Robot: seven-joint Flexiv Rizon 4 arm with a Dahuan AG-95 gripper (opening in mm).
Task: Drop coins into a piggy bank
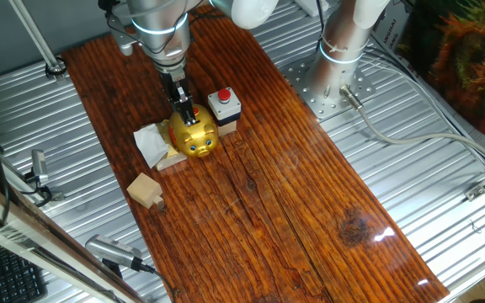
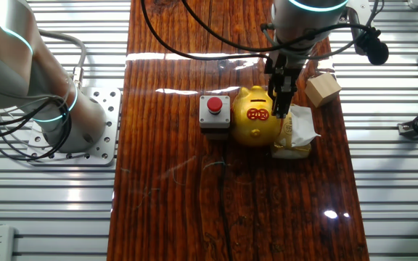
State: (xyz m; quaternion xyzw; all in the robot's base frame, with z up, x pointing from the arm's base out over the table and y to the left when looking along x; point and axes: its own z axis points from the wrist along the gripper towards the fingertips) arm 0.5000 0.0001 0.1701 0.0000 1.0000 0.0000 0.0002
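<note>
While the arm reaches down over the far part of the wooden board (image 1: 251, 168), the gripper (image 1: 183, 112) stands right above the back of the piggy bank (image 1: 194, 135). Its dark fingers (image 2: 278, 98) point straight down and look close together, with the tips at the top of the gold body. Whether they pinch something small or only rest pressed together, the pictures do not show; a coin cannot be made out between them.

Seen in one fixed view, the piggy bank sits a little above the middle of the board, with its snout and dark eyes turned toward 5 o'clock. At about 1 o'clock from the pig, just beside it, stands the white-topped box with a red button (image 1: 224, 104). At about 9 o'clock from the pig lies a piece of crumpled white paper (image 1: 151, 144), and a flat light piece (image 1: 173, 160) shows under the pig and the paper. At about 7 o'clock from the pig, apart from it, lies a light wooden block (image 1: 145, 190).

Seen in the other fixed view, the pig (image 2: 257, 116) shows a red mark on its gold side. The box with the button (image 2: 215, 112) is at its 9 o'clock, touching or almost touching it, the white paper (image 2: 300, 129) at its 3 o'clock, and the wooden block (image 2: 322, 88) at about 2 o'clock, near the board's edge.
</note>
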